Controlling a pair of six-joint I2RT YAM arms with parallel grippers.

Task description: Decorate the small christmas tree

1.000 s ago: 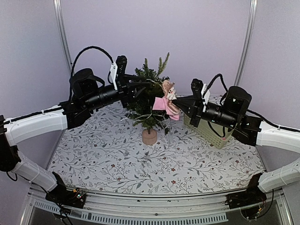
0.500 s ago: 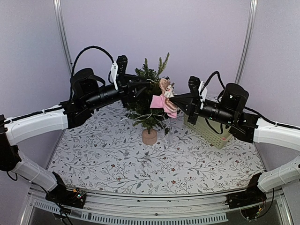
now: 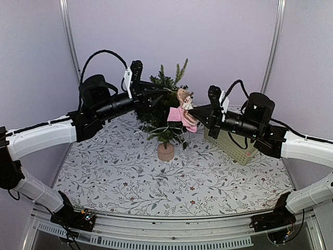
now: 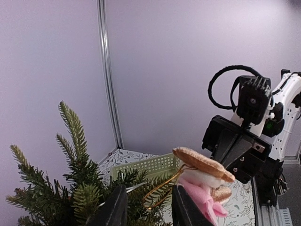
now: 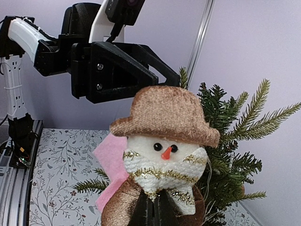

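The small christmas tree (image 3: 160,115) stands mid-table on a tan base (image 3: 166,151); its needles also show in both wrist views (image 4: 70,188) (image 5: 228,141). My right gripper (image 3: 193,111) (image 5: 157,213) is shut on a snowman ornament (image 3: 183,105) (image 5: 164,141) with a brown hat and gold-striped white scarf, held in front of the tree's right side. My left gripper (image 3: 157,99) (image 4: 148,207) reaches in front of the upper branches from the left. Its fingers (image 4: 115,209) stand apart, with needles and the ornament's gold loop (image 4: 162,190) seen through the gap. The snowman (image 4: 202,174) hangs just right of them.
A pale green perforated basket (image 3: 231,146) (image 4: 141,167) sits on the floral tablecloth (image 3: 119,172) right of the tree, under the right arm. Metal frame posts (image 3: 67,31) rise at the back corners against the lilac wall.
The right gripper has carried the snowman only very slightly left. The left arm has barely moved.
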